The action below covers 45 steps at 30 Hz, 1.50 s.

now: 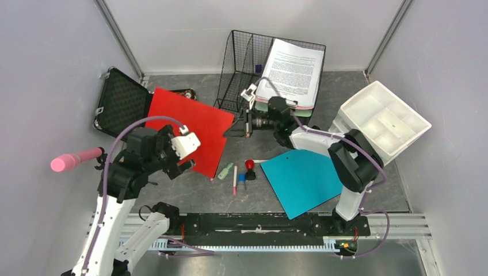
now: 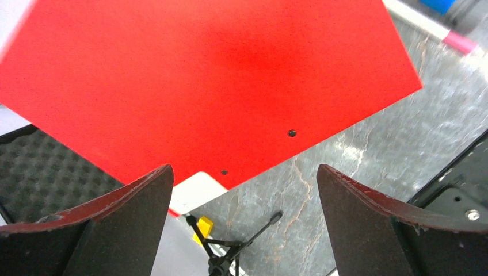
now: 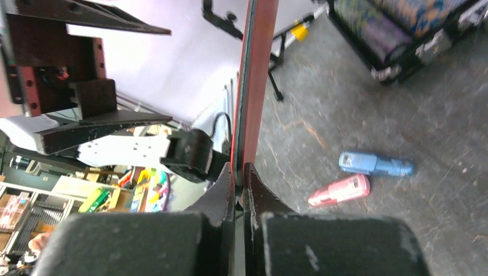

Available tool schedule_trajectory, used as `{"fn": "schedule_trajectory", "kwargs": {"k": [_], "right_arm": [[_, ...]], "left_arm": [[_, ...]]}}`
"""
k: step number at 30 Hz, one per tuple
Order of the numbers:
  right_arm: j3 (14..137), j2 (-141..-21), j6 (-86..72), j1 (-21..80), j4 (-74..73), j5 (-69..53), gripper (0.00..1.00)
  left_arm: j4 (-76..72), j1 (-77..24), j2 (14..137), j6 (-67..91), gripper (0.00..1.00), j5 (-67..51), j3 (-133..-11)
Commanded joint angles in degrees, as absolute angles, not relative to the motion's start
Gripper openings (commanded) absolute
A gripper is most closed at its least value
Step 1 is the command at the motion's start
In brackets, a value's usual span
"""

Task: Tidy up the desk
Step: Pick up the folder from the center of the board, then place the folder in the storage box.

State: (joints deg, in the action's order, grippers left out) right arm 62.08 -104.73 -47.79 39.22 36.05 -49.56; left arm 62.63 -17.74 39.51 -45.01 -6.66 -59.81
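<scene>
the rail point(image 1: 259, 230) runs along the desk's point(image 1: 253, 201) near edge, with both arm bases on it. the desk fills the floor between the grey walls. just beyond the rail a teal sheet point(image 1: 302, 178) lies right of centre, its near right corner hidden behind the right arm. beside its left edge lies a small cluster: a pink pen point(image 1: 235, 179), a green marker point(image 1: 225, 171) and two small red and blue pieces too small to name. bare desk shows between this cluster and the rail.

toward the near left, the left gripper point(image 2: 244, 178) hangs over the near edge of the red sheet point(image 1: 190, 123), fingers wide apart with nothing between them. the right gripper point(image 3: 240, 169) is clamped on that sheet's right corner. the sheet covers part of the case point(image 1: 121, 100) at the far left and half hides a dark thing beyond it. a pink handle point(image 1: 75, 159) sticks out by the left wall.

at the far edge papers point(image 1: 293, 69) overhang a wire basket point(image 1: 236, 63). a white tray point(image 1: 385, 118) sits tilted by the right wall.
</scene>
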Motion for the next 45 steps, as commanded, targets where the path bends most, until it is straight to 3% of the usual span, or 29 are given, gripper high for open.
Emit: {"fn": "schedule_trajectory", "kwargs": {"k": [1,13,24,33,38,45], "right_arm": [[62.56,-97.02,-55.99,34.90,51.76,-50.37,0.00],[64.91,-91.71,-62.87,24.36,55.55,-48.87,0.00],[61.67,-87.37,-71.35,16.17,65.08,-46.19,0.00],[58.02,-82.87,-71.56,13.31,65.59,-45.44,0.00],[56.31,-81.65,-71.79,12.83,66.05,-45.26,0.00],[54.44,-80.46,-71.56,12.73,65.83,-45.27,0.00]], "left_arm": [[61.44,-17.58,43.19,-33.43,1.00,-10.51,-68.93],[52.83,-17.53,54.70,-5.49,1.00,-7.96,-84.89],[44.31,-6.20,62.10,14.74,1.00,-19.06,-83.68],[10.77,-1.23,66.93,35.89,1.00,-44.46,-72.93],[-11.51,-1.27,69.29,47.89,1.00,-49.14,-67.02],[-28.07,-1.79,74.97,56.70,1.00,-49.04,-64.81]]}}
